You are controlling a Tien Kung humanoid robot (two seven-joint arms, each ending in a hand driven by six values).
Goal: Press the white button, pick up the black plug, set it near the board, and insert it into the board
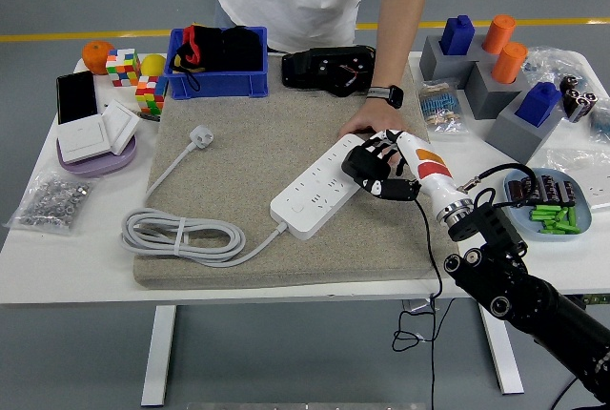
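Inspection proceeds from the nine o'clock side across to three o'clock.

The white plug (pixel 201 135) of the strip's own lead lies loose on the grey mat (pixel 248 143) toward ten o'clock, with its cable (pixel 181 235) coiled at the mat's eight o'clock corner. It is connected to nothing. The white power strip (pixel 319 189) – taken here to be the board – lies diagonally at the mat's centre, and its white button (pixel 298 207) sits at the lower, seven o'clock end, away from any hand.

At the strip's upper, two o'clock end the right hand (pixel 378 170) rests with its fingers (pixel 367 164) curled downward over something dark. The black plug cannot be picked out separately from the black fingers, so whether the hand is clamped on it, or how far it sits in a socket, cannot be told. A person's hand (pixel 360 127) lies flat on the mat at the strip's far end, just behind the robot's hand, apparently steadying it.

The left arm does not show.

Judgement: work stands at the final stage – the hand is positioned over the sockets, consistent with insertion under way. Whether the button has been pressed cannot be confirmed from the pictures. Seating of the plug remains unverified, and releasing it is still to come.
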